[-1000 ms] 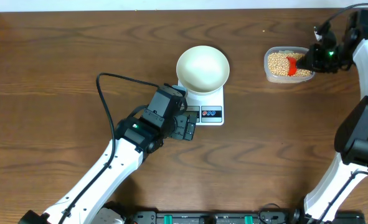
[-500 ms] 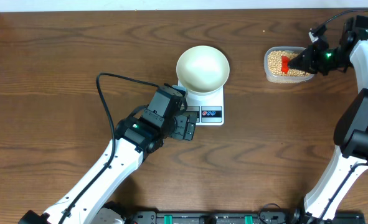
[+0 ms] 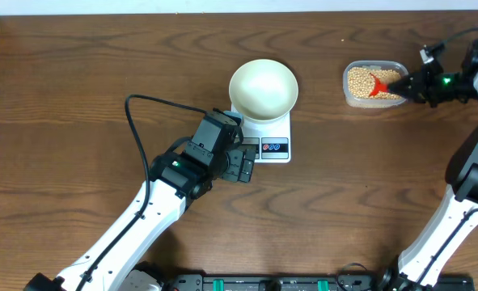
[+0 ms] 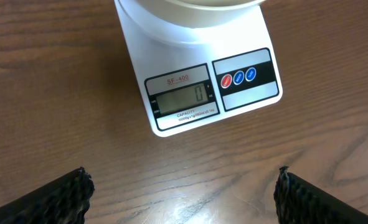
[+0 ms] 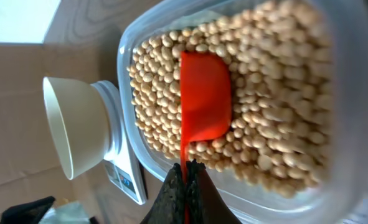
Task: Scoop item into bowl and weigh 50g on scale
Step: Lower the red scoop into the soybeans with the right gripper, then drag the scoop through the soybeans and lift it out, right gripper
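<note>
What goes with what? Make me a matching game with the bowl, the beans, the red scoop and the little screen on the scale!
Things:
1. bowl
2. beans
3. scoop
4. display

What fits:
A. shows a zero
B. piled in the clear tub
C. white and empty, sitting on the scale
D. red, held by its handle in the right gripper

Right pairs: 1-C, 2-B, 3-D, 4-A
</note>
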